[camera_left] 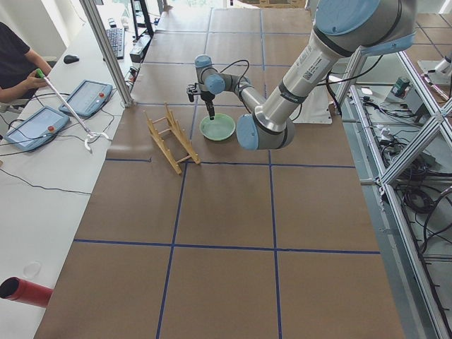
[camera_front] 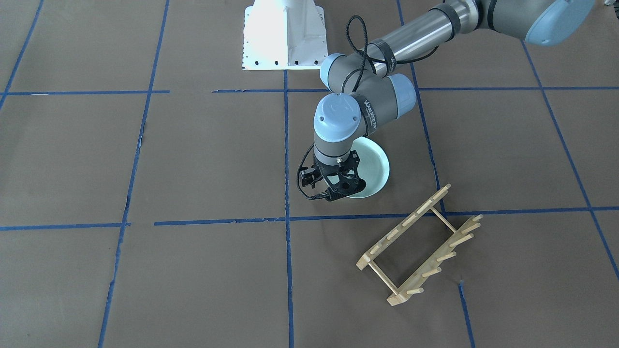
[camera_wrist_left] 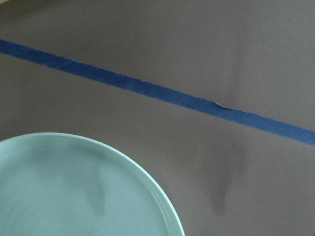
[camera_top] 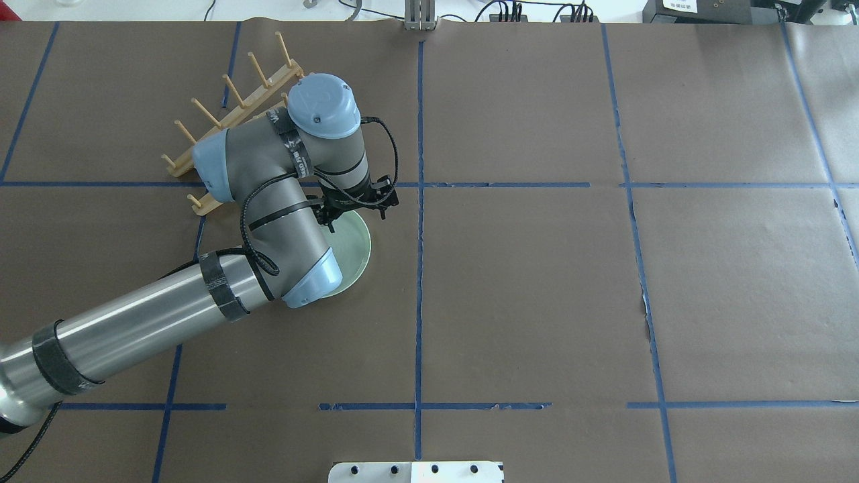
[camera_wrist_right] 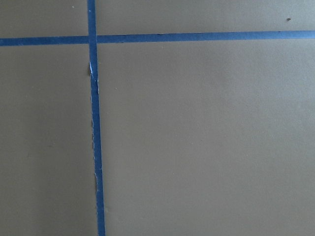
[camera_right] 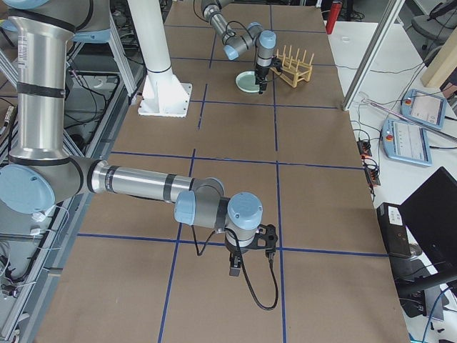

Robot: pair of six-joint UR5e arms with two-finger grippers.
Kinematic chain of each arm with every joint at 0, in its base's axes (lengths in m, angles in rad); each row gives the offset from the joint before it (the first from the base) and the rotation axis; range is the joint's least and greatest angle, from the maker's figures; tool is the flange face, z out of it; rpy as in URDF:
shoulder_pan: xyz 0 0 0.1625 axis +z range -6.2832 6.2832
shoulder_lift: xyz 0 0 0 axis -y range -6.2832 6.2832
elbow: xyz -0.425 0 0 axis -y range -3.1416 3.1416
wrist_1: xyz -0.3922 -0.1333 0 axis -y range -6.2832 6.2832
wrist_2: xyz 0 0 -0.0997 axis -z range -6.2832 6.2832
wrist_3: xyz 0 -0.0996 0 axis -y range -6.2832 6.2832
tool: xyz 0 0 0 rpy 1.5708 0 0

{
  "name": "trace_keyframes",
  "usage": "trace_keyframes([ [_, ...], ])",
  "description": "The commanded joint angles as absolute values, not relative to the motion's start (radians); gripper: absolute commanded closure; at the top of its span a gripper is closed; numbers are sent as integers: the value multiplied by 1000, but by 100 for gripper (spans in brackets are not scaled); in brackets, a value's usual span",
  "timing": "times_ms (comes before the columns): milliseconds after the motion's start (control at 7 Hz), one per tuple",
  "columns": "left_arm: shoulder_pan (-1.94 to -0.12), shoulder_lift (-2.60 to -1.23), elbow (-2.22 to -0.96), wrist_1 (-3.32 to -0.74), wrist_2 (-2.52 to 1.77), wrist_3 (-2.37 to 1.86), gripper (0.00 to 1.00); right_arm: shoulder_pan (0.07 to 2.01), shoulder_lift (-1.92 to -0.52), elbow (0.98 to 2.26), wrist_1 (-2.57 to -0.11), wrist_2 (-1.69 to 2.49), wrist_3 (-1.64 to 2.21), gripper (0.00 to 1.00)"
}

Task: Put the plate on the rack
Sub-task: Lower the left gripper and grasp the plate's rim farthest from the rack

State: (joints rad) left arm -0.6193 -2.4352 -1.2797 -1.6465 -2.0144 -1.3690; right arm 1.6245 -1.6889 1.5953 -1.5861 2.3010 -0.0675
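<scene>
The pale mint-green plate (camera_front: 375,166) lies flat on the brown table, also seen in the overhead view (camera_top: 352,245) and the left wrist view (camera_wrist_left: 74,191). My left gripper (camera_front: 346,191) points straight down over the plate's rim on the side away from the robot base (camera_top: 339,215). Its fingers are out of the wrist view, but two separate finger shadows fall there, one on the plate and one on the table, so it looks open and empty. The wooden rack (camera_front: 420,246) stands beside the plate, apart from it (camera_top: 228,107). My right gripper (camera_right: 243,266) hangs over bare table far away; it is open.
The white robot base (camera_front: 284,36) stands at the table's robot side. Blue tape lines (camera_front: 287,217) grid the brown paper. Operators' tablets (camera_left: 42,123) and a red cylinder (camera_left: 25,291) lie on the white side bench.
</scene>
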Motion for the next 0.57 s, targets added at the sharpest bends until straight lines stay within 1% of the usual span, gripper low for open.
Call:
trace_keyframes([
  [0,-611,-2441,-1273,-1646,-2006,-1367,57,1624,-1689,1595,-1586,2301,-67,0],
  [143,-609,-2441,-1273,-1646,-2006,-1367,70,1624,-1689,1595,-1586,2301,-67,0],
  [286,-609,-2439,-1273,-1644,-2006,-1367,80,1624,-1689,1595,-1586,2301,-67,0],
  [429,-609,-2438,-1276,-1641,-2008,-1367,100,1624,-1689,1595,-1586,2301,-67,0],
])
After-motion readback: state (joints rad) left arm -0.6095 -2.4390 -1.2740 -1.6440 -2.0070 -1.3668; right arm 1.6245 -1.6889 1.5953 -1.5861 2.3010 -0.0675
